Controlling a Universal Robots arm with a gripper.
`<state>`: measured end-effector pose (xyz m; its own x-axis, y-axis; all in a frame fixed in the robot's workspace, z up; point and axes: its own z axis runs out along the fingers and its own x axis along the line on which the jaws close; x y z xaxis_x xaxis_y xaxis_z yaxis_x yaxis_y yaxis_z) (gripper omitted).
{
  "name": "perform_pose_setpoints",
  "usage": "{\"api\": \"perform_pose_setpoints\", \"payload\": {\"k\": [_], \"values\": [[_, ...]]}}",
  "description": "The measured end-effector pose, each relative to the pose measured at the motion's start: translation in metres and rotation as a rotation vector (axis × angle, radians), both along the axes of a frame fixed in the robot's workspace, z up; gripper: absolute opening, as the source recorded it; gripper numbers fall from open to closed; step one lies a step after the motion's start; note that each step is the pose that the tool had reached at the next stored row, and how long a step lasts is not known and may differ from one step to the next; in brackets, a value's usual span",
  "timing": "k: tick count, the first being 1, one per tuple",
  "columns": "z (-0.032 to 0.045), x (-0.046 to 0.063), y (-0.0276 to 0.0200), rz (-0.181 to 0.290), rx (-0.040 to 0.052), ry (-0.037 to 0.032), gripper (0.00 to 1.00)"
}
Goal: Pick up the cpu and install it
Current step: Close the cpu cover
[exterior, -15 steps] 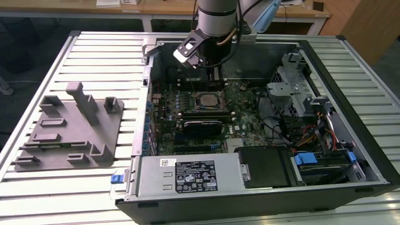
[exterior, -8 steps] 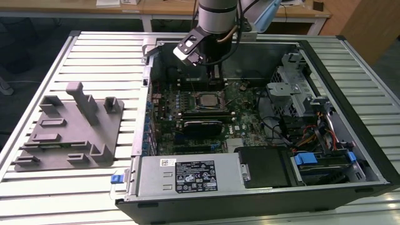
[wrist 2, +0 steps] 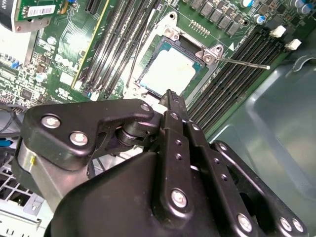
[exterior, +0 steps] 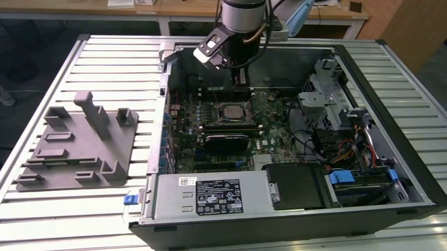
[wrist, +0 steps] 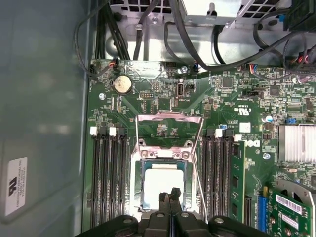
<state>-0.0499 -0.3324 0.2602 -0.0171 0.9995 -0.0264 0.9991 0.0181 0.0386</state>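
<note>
Gripper (wrist: 169,195) closed, empty, tips just over cpu (wrist: 160,180) lying in socket (wrist: 139,185); load plate (wrist: 169,117) open. Risk: tips coming down crooked could shift cpu, bend pins.

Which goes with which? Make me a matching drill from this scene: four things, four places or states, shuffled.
1 chip
2 pincer
3 grey fixture
4 coin battery

a on the table outside the case
b shut, holding nothing
c near the board's corner
d in the open socket

Pairs: 1-d, 2-b, 3-a, 4-c
</note>
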Motion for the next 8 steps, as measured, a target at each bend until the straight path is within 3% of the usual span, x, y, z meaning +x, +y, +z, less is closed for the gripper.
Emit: {"api": "perform_pose_setpoints", "payload": {"k": [8], "values": [[0.0129, 0.0, 0.0, 0.0, 0.0001, -0.0001, 0.11]]}}
